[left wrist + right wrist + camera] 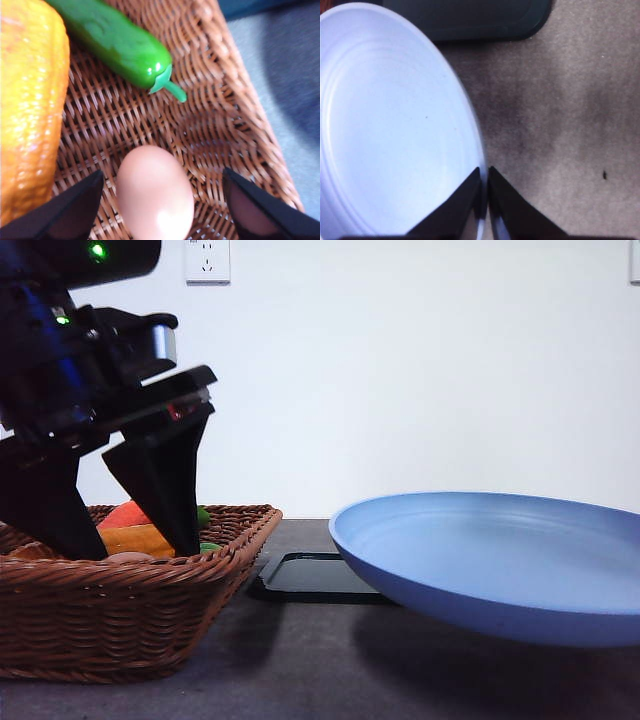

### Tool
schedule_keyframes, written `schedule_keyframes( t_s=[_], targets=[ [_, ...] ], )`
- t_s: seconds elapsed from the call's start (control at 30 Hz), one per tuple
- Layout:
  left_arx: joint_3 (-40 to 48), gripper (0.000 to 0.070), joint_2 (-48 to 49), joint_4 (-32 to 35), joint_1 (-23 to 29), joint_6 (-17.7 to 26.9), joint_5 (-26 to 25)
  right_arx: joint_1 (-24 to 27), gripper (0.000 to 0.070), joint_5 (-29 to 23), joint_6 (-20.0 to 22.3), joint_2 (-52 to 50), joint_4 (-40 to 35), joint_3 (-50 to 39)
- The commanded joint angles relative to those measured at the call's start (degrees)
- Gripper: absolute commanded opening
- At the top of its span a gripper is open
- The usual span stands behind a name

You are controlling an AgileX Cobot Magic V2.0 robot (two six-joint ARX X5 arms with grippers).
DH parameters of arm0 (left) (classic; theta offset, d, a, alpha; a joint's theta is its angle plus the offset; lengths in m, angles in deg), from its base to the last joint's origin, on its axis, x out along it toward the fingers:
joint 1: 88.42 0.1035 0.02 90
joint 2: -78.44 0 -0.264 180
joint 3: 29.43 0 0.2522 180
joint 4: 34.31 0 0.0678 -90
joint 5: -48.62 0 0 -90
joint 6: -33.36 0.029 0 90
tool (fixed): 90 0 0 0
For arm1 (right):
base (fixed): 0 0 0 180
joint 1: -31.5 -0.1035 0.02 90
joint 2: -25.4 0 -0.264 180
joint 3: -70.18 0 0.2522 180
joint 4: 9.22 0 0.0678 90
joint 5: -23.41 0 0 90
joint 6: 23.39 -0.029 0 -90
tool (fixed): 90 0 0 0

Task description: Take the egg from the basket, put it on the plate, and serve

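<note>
Grey tabletop; basket holds egg between spread left pincer; right pincer clamps plate.

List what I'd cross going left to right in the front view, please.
Left gripper reaching down into the wicker basket → flat black tray on the table → light blue plate, lifted off the table.

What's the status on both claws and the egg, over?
Left claw open, straddling egg in basket. Right claw shut on plate rim, plate lifted. Pepper and corn beside, not blocking.
</note>
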Motion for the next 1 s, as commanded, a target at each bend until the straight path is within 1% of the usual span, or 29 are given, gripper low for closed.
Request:
schedule_keyframes(
  t_s=[0.0, 0.07, 0.17, 0.23, 0.53, 0.6, 0.73, 0.8, 0.9, 0.97],
  targets=[
    [-0.96, 0.0489, -1.12, 0.19, -0.57, 0.98, 0.18, -0.07, 0.0, 0.44, 0.31, 0.22, -0.39, 0.13],
    [-0.96, 0.0479, -1.37, 0.14, -0.57, 0.99, 0.18, -0.07, 0.0, 0.44, 0.31, 0.22, -0.42, 0.13],
    [-0.96, 0.0422, -1.69, -0.36, -0.57, 1.06, 0.15, -0.07, 0.0, 0.41, 0.31, 0.22, -0.52, 0.13],
    [-0.96, 0.0397, -1.86, -0.61, -0.57, 1.19, 0.1, -0.07, 0.0, 0.41, 0.31, 0.22, -0.6, 0.13],
    [-0.96, 0.039, -2.72, -1.61, -0.57, 1.22, -0.02, -0.07, 0.0, 0.41, 0.49, 0.22, -0.74, 0.13],
    [-0.96, 0.0377, -2.8, -2.02, -0.57, 1.39, -0.02, -0.07, 0.0, 0.41, 0.5, 0.22, -0.85, 0.13],
    [-0.96, 0.0265, -2.81, -2.19, -0.57, 1.42, -0.02, -0.07, 0.0, 0.4, 0.5, 0.22, -0.87, 0.13],
    [-0.96, 0.0227, -2.81, -2.21, -0.57, 1.42, -0.02, -0.07, 0.0, 0.41, 0.5, 0.22, -0.87, 0.13],
    [-0.96, 0.0203, -2.81, -2.19, -0.57, 1.49, -0.02, -0.07, 0.0, 0.41, 0.52, 0.22, -0.87, 0.13],
    [-1.02, 0.0201, -2.81, -2.25, -0.57, 1.84, -0.04, -0.07, 0.0, 0.41, 0.52, 0.22, -0.87, 0.13]
  ],
)
